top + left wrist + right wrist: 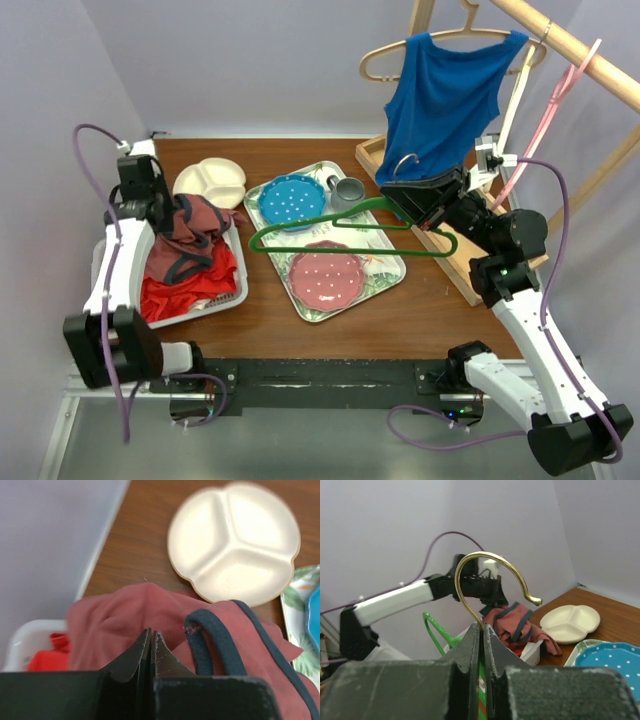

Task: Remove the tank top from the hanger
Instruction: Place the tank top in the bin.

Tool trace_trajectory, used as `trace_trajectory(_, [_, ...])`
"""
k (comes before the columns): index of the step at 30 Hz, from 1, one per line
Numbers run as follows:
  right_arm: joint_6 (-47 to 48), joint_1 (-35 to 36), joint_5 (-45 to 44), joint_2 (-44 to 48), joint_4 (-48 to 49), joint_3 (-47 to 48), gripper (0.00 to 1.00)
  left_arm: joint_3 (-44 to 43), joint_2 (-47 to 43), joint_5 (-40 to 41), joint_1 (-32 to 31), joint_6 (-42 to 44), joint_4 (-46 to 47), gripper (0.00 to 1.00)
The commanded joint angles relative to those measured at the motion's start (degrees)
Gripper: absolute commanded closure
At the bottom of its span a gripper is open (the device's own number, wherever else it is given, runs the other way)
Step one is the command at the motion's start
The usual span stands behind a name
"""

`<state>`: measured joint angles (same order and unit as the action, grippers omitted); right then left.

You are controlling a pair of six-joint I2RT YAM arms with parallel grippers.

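Top view: right gripper jaws clamped on the green hanger at the base of its brass hook; hanger bare. Pink tank top heaped in basket, directly beneath left gripper. Left wrist: jaws pressed together, no cloth visible between the tips; tank top just beyond them. Right wrist: jaws pinching the hook's stem, hook arching above the tips, tank top well beyond.

My left arm and right arm are white shells between black joint blocks, a purple cable looping along each. My fingers are matte black wedges, scuffed pale at the edges.
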<state>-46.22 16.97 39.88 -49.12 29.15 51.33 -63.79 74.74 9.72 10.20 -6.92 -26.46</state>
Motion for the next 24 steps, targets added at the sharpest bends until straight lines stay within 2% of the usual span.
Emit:
trace_trajectory(1, [1.39, 0.25, -1.99, 0.17, -0.75, 2.98, 1.00, 0.41, -12.76, 11.10, -0.09, -2.31, -1.67, 1.00])
trace_trajectory(6, [2.97, 0.25, -3.40, -0.01, -3.82, 4.48, 1.00, 2.97, -26.01, 18.57, 0.09, -4.33, -3.07, 1.00])
trace_trajectory(7, [3.41, 0.34, -3.49, -0.09, -4.36, 4.65, 1.00, 2.62, -27.53, 21.28, 0.00, -4.51, -3.94, 1.00])
trace_trajectory(12, [2.71, 0.34, -4.37, 0.34, -4.97, 4.57, 1.00, -2.73, -34.74, 24.12, 0.09, -4.60, -7.37, 1.00])
trace_trajectory(16, [3.15, 0.34, -5.07, 0.96, -6.91, 5.18, 1.00, -12.20, -34.93, 20.62, -0.52, -5.99, -12.54, 1.00])
trace_trajectory(18, [2.89, 0.34, -5.68, 1.57, -7.35, 5.27, 1.00, -13.46, -34.84, 18.86, -1.31, -6.70, -13.27, 1.00])
trace_trajectory(24, [2.89, 0.34, -6.21, 3.50, -9.54, 5.53, 1.00, -4.60, -35.72, 11.30, -1.23, -8.02, -6.87, 1.00])
